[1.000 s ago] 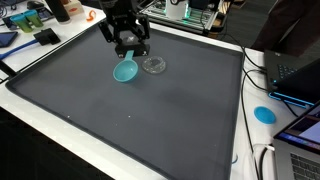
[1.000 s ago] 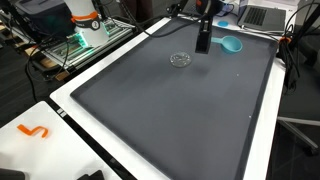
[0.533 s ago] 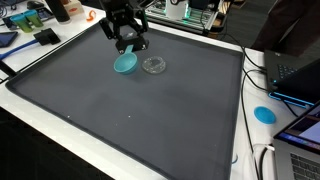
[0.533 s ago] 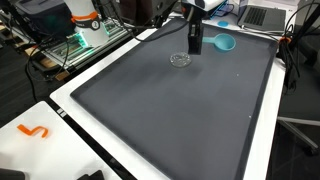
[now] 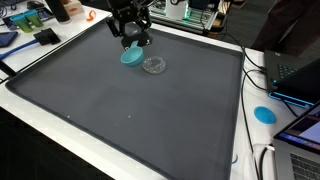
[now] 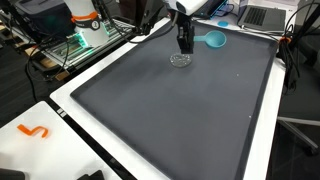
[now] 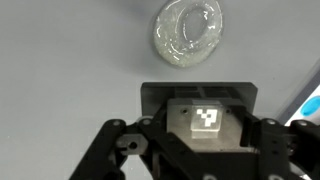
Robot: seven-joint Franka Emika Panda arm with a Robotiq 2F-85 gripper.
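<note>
The blue scoop is a small, plain piece in light turquoise, with a round bowl and a short thin handle. It sits in the upper right of the frame in an exterior view, near the far edge of the dark mat that covers the table. Its long axis there runs almost level across the picture, with the handle end at the left meeting the tool and the bowl pointing right. The tool shows as a narrow dark column with its fingers apart, holding the black block that the handle joins, so the scoop juts out sideways from it. In an exterior view the scoop sits in the upper middle, directly under the tool. It is foreshortened into a tilted oval, and the handle runs up to the tool. In the wrist view only a sliver of its blue shows at the right border, and the fingertips are hidden behind the tool's black body. A clear round dish lies flat on the mat just below the tool, close to the scoop but apart from it. It sits at the top centre of the wrist view.
</note>
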